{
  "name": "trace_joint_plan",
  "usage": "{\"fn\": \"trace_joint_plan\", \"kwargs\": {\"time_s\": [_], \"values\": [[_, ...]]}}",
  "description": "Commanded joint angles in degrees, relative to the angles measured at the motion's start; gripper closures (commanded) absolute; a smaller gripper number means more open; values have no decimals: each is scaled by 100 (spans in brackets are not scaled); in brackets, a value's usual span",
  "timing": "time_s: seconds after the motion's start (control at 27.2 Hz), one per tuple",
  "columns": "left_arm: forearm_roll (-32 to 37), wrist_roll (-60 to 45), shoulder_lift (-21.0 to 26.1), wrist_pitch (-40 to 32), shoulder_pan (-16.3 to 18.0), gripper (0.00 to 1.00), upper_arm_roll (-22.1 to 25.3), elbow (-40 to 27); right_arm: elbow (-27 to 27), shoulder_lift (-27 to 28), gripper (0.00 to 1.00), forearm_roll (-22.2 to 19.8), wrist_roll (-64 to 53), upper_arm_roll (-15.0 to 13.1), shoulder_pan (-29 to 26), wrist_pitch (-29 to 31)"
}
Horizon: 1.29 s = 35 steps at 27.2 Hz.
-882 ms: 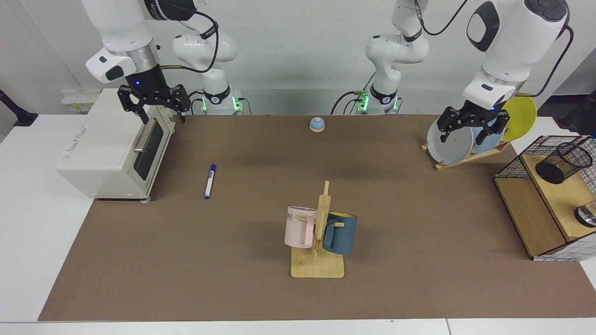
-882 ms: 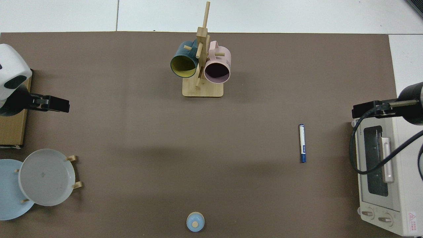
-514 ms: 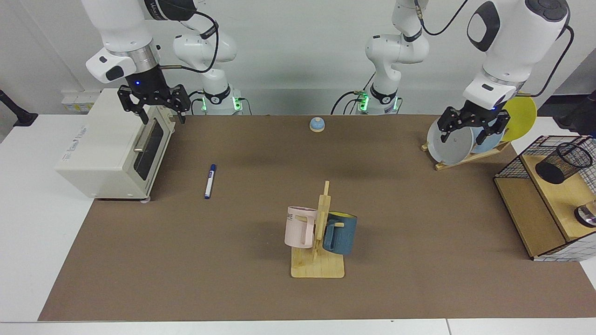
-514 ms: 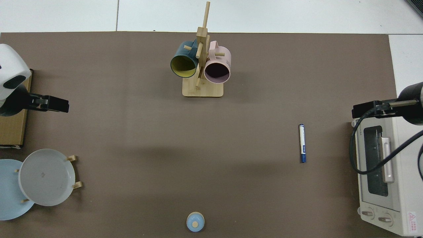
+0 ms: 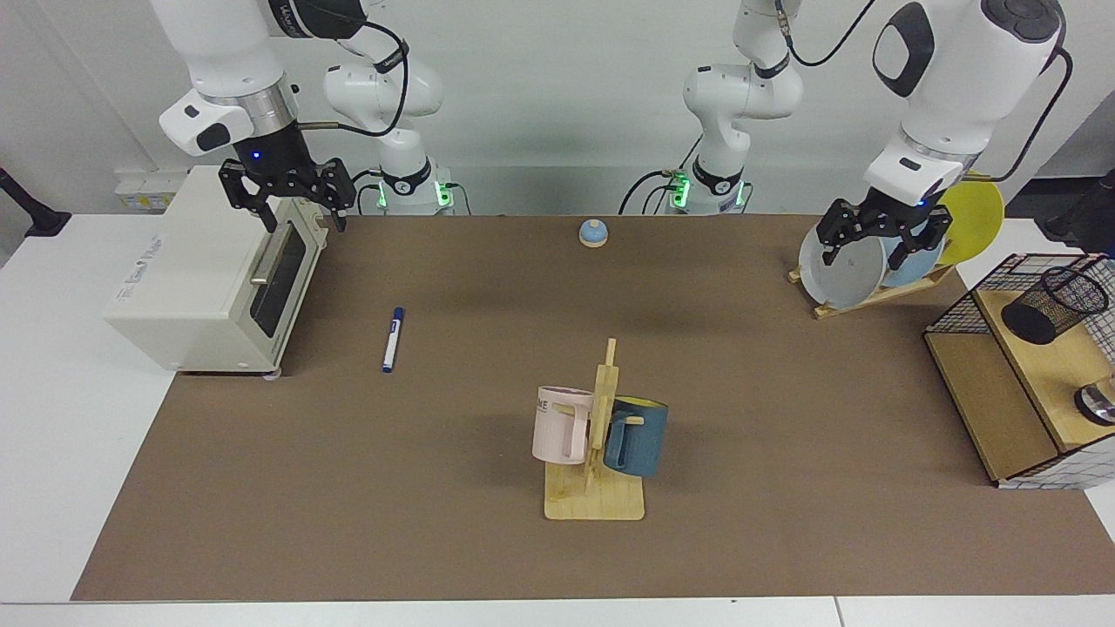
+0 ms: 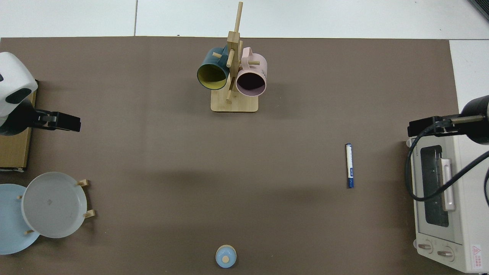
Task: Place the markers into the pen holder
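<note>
the marker [image 5: 393, 339] lies flat on the brown mat [image 5: 435, 522], untouched. the pen holder [image 5: 1053, 305] sits tilted in the wire basket [image 5: 949, 313], seen only from the facing view. right gripper [image 5: 296, 213] hangs by the toaster oven [image 5: 209, 279], jaws apart. left gripper [image 5: 877, 246] hovers at the plate rack [image 5: 862, 300], jaws apart too.

Open mat round marker [image 5: 393, 340]; toaster oven [image 5: 205, 274] nr one side.

A brown mat [image 5: 435, 488] covers the table, carrying the marker [image 5: 392, 339] at left, a toaster oven [image 5: 209, 279] at far left, a mug stand [image 5: 594, 501] at centre, and a plate rack [image 5: 862, 300] at upper right.
</note>
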Motion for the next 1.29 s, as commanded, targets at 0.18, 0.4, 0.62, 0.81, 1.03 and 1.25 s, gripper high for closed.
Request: {"fn": "trace_joint_plan", "kwargs": {"time_s": [0.18, 0.4, 0.62, 0.81, 1.03, 1.25], "values": [[11, 67, -49, -148, -32, 0, -14, 5, -11, -56, 0, 138, 70, 84, -63, -42], [11, 59, -57, -165, -58, 0, -40, -4, -28, -74, 0, 331, 61, 58, -90, -24], [11, 76, -93, -157, -58, 0, -40, -65, -335, -74, 0, 340, 123, 67, -63, 282], [11, 85, -101, -157, -50, 0, -40, -74, -669, -56, 0, 357, 369, 75, -46, 644], [11, 85, -101, -148, -41, 0, -40, -83, -1143, -21, 0, 357, 387, 84, -10, 1126], [11, 85, -119, -130, -41, 0, -40, -118, -1671, 102, 0, 357, 352, 84, -10, 1741]]}}
